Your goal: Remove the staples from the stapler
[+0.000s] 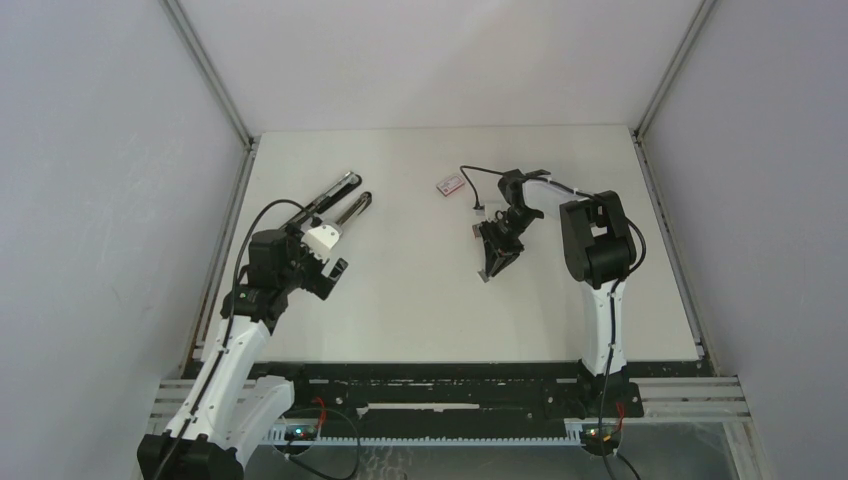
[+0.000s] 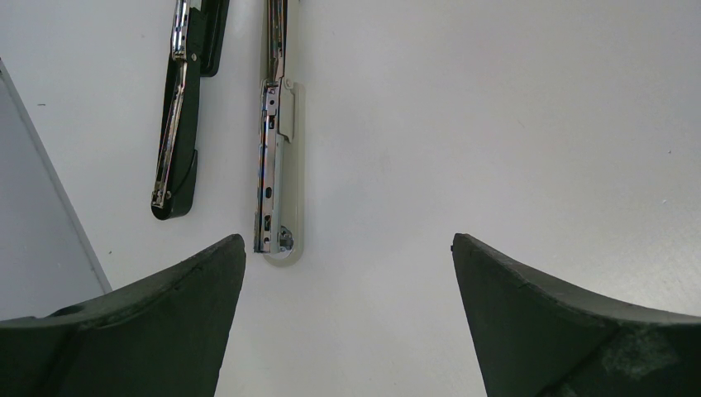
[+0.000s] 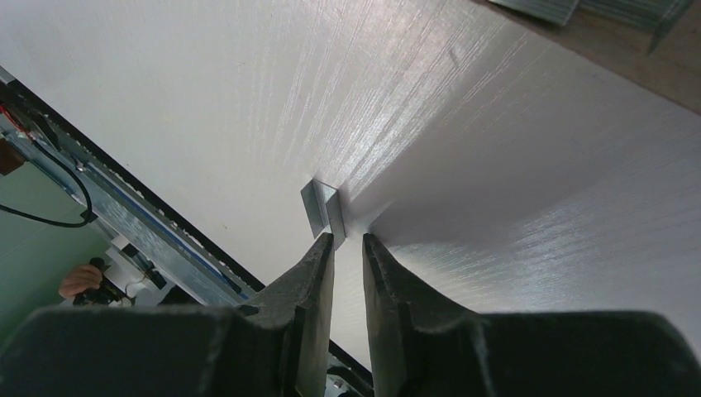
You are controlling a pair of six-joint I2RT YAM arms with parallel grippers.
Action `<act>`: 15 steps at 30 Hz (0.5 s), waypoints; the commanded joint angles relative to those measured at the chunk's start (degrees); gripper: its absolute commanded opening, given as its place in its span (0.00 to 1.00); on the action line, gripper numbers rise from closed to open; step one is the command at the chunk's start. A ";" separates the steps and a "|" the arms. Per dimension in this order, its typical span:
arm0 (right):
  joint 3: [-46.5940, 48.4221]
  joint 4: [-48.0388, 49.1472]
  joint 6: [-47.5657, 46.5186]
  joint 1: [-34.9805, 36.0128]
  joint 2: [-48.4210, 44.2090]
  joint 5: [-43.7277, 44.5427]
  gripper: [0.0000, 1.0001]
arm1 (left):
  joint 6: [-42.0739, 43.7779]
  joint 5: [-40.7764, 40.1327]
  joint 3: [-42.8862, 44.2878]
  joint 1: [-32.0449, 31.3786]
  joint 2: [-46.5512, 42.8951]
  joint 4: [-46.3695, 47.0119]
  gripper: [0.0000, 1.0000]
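From above, the left arm leans from its base at the near left corner of the table (image 1: 420, 320) toward the far left, its left end effector (image 1: 320, 245) aimed at the staplers (image 1: 340, 200). Two staplers, one dark and one pale, lie side by side near the left edge, pointing toward the far edge. The right arm folds back on itself by the right edge. Its right end effector (image 1: 495, 255) tips down toward the near edge over the bare middle right of the table. A small red-and-white box (image 1: 449, 185) lies well behind it, toward the far edge. The staples are too small to make out from here. In the left wrist view the fingers (image 2: 165, 314) stand wide apart and hold nothing, with the near ends of both staplers just ahead of the left one and open table before the right. The far ends of the staplers are cut off at the top. In the right wrist view the jaws are narrow, with a slim gap that looks empty. The staples (image 3: 322, 207), a short silver strip, sit on the table right at the fingertips; whether they touch is unclear.
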 commanded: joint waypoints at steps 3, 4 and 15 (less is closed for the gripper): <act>-1.28 7.51 -1.73 1.89 2.85 11.08 0.21 | 0.66 -0.23 -0.70 0.34 -0.53 1.15 1.00; -1.28 7.49 -1.72 1.90 2.93 11.29 0.20 | 0.68 -0.31 -0.70 0.29 -0.47 1.20 1.00; -1.28 7.52 -1.73 1.82 3.02 11.60 0.12 | 0.63 -0.16 -0.70 0.32 -0.73 1.15 1.00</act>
